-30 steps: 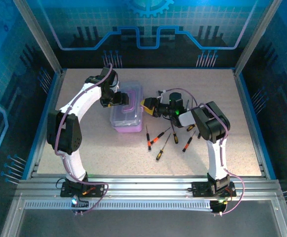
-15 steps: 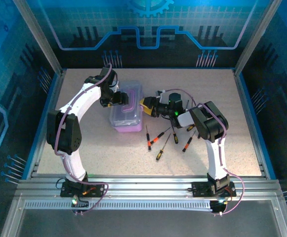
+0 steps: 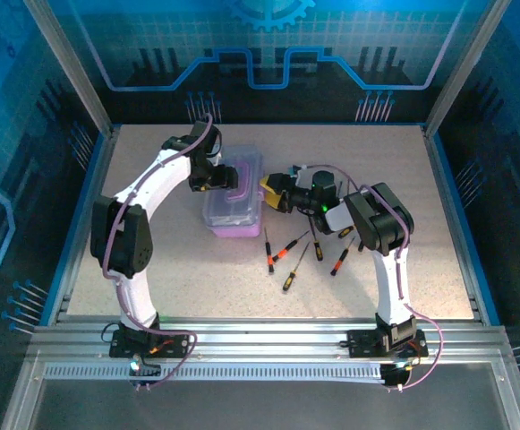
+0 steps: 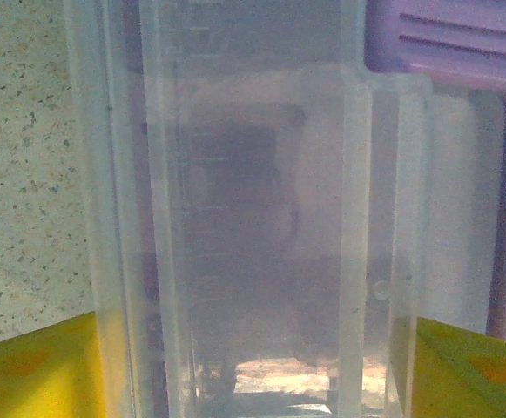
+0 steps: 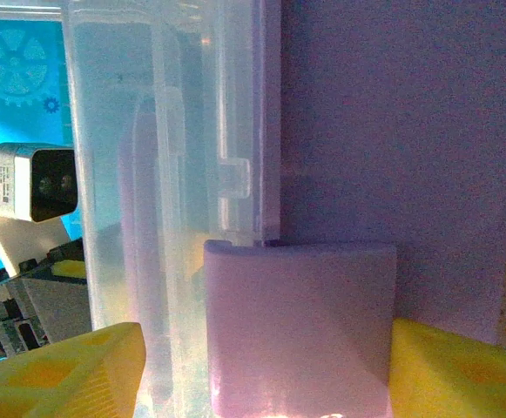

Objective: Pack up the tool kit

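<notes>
In the top external view, the purple case (image 3: 231,215) of the tool kit sits on the speckled table (image 3: 152,269), left of centre, between the two arms. Its clear lid (image 3: 228,202) is down and a purple handle (image 3: 235,190) lies on top. The left gripper (image 3: 213,182) is at the case's left side and the right gripper (image 3: 267,190) at its right side, each right against it. Several screwdrivers (image 3: 283,253) with black and orange or red handles lie scattered on the table, just to the right of the case and nearer the arm bases. None of them touches the case.

In the left wrist view, the left gripper's yellow fingers (image 4: 35,370) stand wide, one in each bottom corner. The clear lid fills the gap between them, and each side wall meets a finger. The pincer therefore seems clamped across the case, though at this close range the contact itself is hard to confirm. The purple handle curves across the top right, and bare table shows at the left.

In the right wrist view, the right gripper's yellow fingers (image 5: 61,374) are apart, straddling a purple latch (image 5: 300,322) on the case's side. The finger on the right of the picture lies against the latch's edge, while the other stands clear of it, in front of the clear lid. The case's purple wall rises behind the latch. At the left, the other arm's camera (image 5: 30,183) shows beyond the lid.
</notes>
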{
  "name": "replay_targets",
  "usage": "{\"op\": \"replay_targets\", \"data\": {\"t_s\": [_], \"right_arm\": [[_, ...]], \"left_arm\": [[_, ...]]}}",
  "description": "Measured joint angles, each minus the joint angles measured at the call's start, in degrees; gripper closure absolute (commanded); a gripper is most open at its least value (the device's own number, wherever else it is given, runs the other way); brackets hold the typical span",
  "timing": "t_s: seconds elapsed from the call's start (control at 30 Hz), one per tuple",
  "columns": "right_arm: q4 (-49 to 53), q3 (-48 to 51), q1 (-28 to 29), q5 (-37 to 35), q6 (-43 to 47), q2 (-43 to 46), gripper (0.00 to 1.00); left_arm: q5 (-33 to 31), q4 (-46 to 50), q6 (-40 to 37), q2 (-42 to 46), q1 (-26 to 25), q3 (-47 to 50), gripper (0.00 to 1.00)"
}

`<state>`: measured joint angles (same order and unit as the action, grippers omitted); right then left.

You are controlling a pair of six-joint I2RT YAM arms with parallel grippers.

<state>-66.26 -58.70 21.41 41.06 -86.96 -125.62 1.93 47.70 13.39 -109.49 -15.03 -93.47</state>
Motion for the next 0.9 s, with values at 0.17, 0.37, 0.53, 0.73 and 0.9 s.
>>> {"op": "replay_targets", "data": {"t_s": [0.17, 0.37, 0.53, 0.73, 0.9], "right_arm": [[-1.66, 1.2, -0.66, 0.11, -0.52, 0.02, 0.3], [-7.91, 2.14, -2.38, 2.08, -1.01, 3.8, 0.31], [-11.65, 2.12, -3.19, 2.78, -0.61, 6.99, 0.29], [-5.18, 1.88, -3.17, 2.97, 3.8, 6.32, 0.25], [-1.29, -0.42, -3.17, 3.28, 6.12, 2.21, 0.24]], "left_arm": [[-0.48, 0.02, 0.02, -0.72, -0.33, -0.79, 0.25], [-5.7, -1.44, 0.17, -1.92, -0.81, -1.66, 0.26], [-6.23, -1.7, 0.2, -2.01, -0.87, -1.7, 0.29], [-5.33, -2.4, -0.07, -1.7, -0.79, -1.18, 0.3], [-3.34, -3.5, -0.7, -0.85, 0.04, 0.07, 0.32]]}}
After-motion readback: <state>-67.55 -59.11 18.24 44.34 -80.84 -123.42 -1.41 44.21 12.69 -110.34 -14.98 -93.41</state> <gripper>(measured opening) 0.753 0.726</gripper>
